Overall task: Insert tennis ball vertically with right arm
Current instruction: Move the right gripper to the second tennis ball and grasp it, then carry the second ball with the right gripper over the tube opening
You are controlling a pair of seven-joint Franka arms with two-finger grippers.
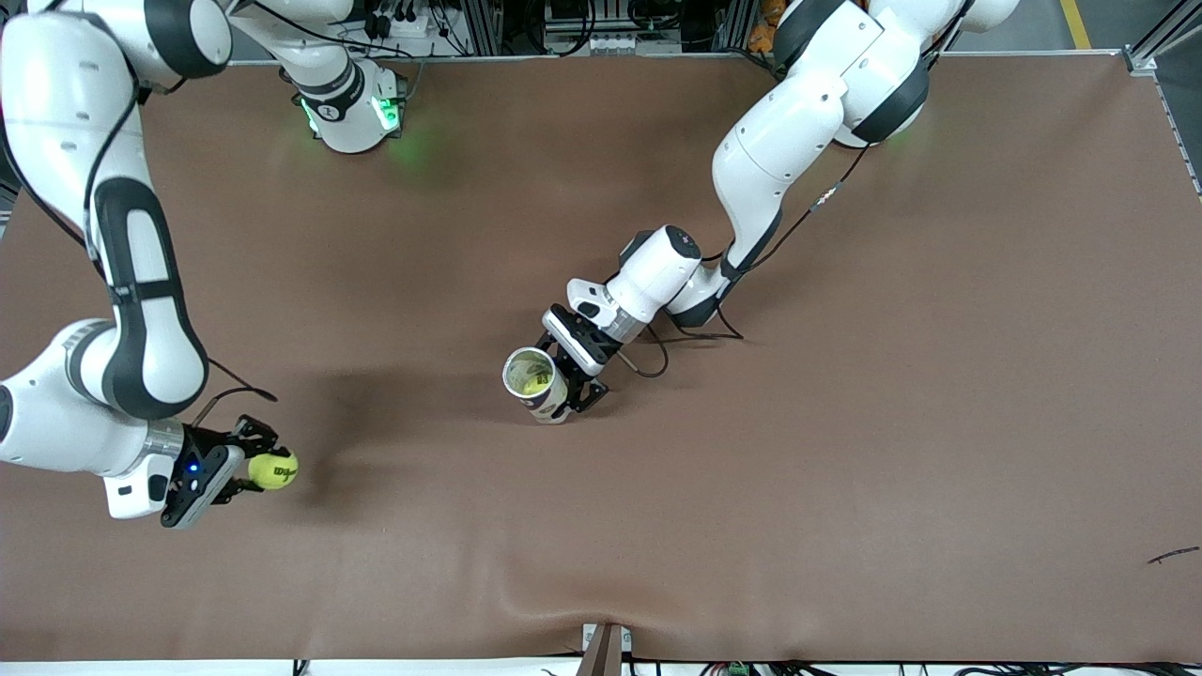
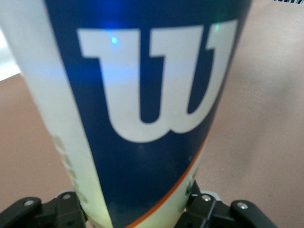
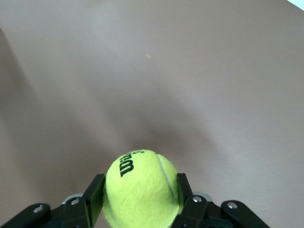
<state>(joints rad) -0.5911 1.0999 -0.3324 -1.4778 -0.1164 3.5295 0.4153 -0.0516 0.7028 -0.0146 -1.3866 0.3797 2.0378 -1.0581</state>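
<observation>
My right gripper [image 1: 268, 468] is shut on a yellow-green Wilson tennis ball [image 1: 273, 470], low over the table at the right arm's end; in the right wrist view the ball [image 3: 141, 189] sits between both fingers. My left gripper [image 1: 554, 396] is shut on a tennis ball can [image 1: 533, 383] near the table's middle, its open mouth up and tilted toward the front camera, with another yellow ball inside. The can's blue and white Wilson label [image 2: 142, 95] fills the left wrist view.
The brown table cloth [image 1: 845, 422] is bare around both grippers. A small dark scrap [image 1: 1174, 555] lies near the front edge at the left arm's end. A clamp [image 1: 606, 648] sits at the front edge's middle.
</observation>
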